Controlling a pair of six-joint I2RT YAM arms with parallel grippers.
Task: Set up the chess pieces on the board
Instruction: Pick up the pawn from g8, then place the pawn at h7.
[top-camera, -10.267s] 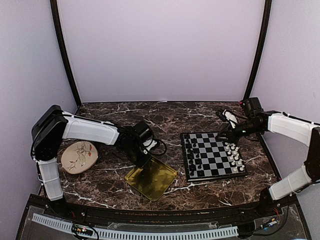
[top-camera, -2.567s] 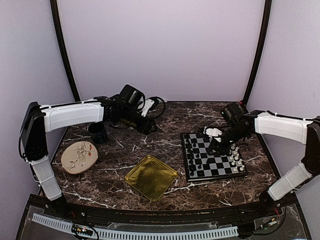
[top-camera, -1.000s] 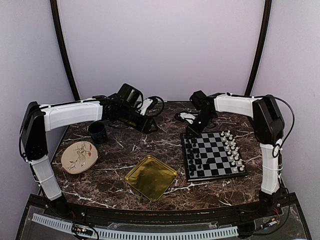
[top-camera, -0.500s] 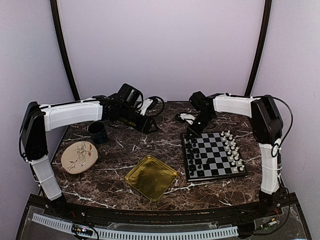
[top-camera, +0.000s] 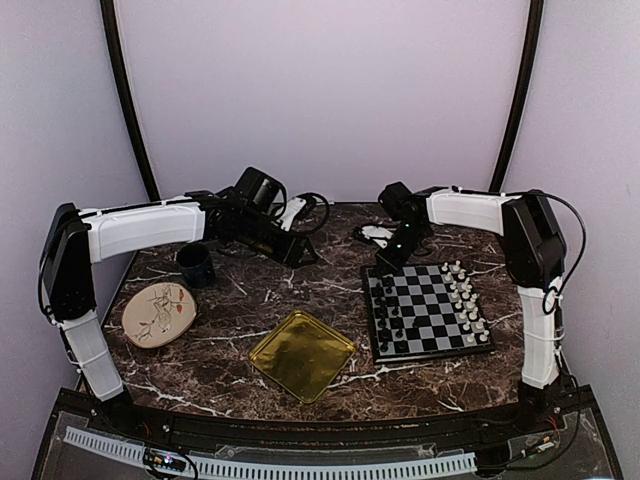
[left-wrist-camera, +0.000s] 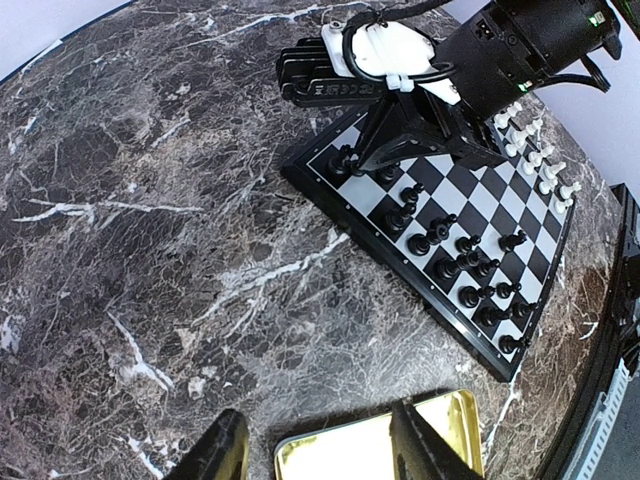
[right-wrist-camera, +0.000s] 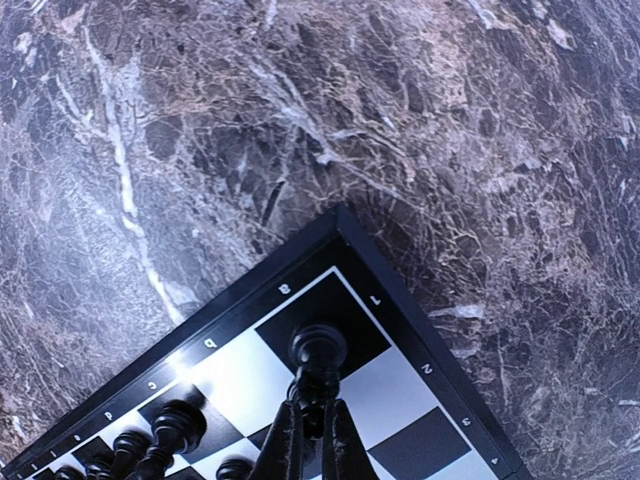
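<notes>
Tabletop (top-camera: 230, 340) of dark veined marble carries, nearest the arms, a square gold tray (top-camera: 302, 354) lying turned like a diamond, with a round floral plate (top-camera: 158, 312) to its left. To the right of the tray lies the board (top-camera: 428, 310), flat and slightly turned, so that its near edge slopes away to the right. The chess pieces stand upright in two groups: the black pieces (top-camera: 392, 315) run near to far along the board's left side, and the white pieces (top-camera: 470, 300) do the same along its right side, with bare squares between them. At the board's far-left corner the right gripper (right-wrist-camera: 312, 410) comes down with its fingers (right-wrist-camera: 288, 440) pinched tight on a single black piece (right-wrist-camera: 316, 352). That piece stands on the dark corner square, its long axis upright and its head toward the wrist camera. A dark cup (top-camera: 195, 265) sits at the far left, beyond the plate. Farthest back, near the middle of the table, the left gripper (left-wrist-camera: 325, 450) hangs about half open with nothing between its fingers (left-wrist-camera: 225, 450), pointing right toward the board and well apart from it.
</notes>
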